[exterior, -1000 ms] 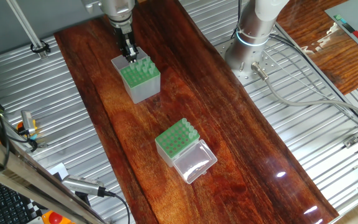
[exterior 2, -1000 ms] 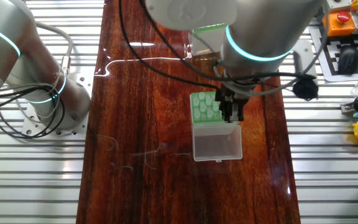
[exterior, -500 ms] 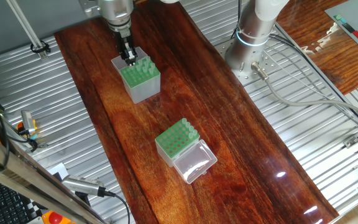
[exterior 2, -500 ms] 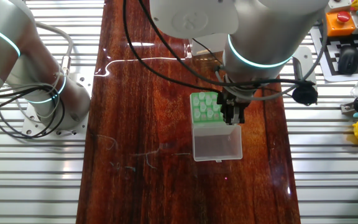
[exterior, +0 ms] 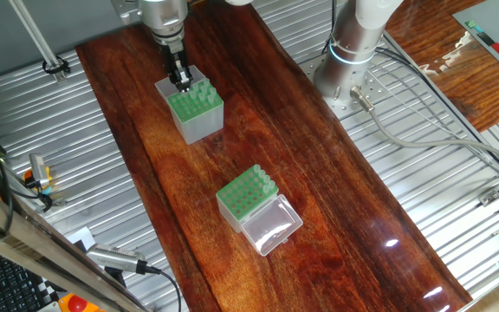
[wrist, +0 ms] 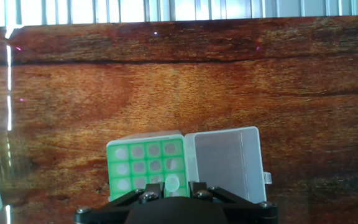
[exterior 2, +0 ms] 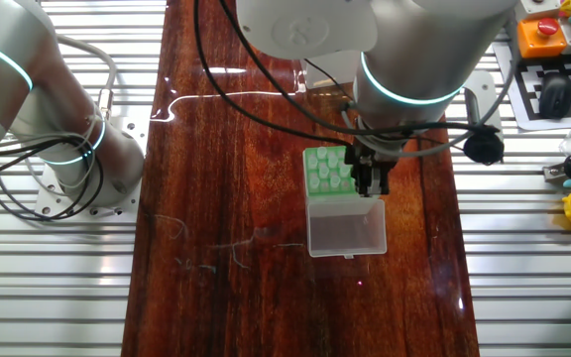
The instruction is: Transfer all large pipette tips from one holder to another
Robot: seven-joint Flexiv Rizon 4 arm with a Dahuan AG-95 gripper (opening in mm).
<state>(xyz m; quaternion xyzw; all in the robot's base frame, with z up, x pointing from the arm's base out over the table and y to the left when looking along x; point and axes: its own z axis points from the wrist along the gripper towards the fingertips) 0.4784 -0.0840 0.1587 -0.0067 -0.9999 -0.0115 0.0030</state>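
Hand view: the lidded box [wrist: 146,167] sits low and centre, looking straight down its green plate, with its clear lid [wrist: 221,163] open to the right; one pale round collar [wrist: 171,183] shows at the plate's near edge, just above the tool's body; whether it is a carried tip or one seated in a hole cannot be told.

One fixed view: the tool [exterior: 180,80] shows against the far-left corner of the taller holder [exterior: 196,113], where large pipette tips [exterior: 201,90] stand upright in a cluster; a few more [exterior: 263,182] stand along the lidded box's far-right edge.

The other fixed view: the tool appears beside the right edge of the lidded box's plate; its height above the table [exterior: 301,156] is hard to judge.

Tool fingers look close together, pointing straight down; whether they grip anything cannot be told.

Judgement: the next move depends on lining up the vertical fingers with a single hole or collar; tips stand long axis upright, so travel should be straight up or down.
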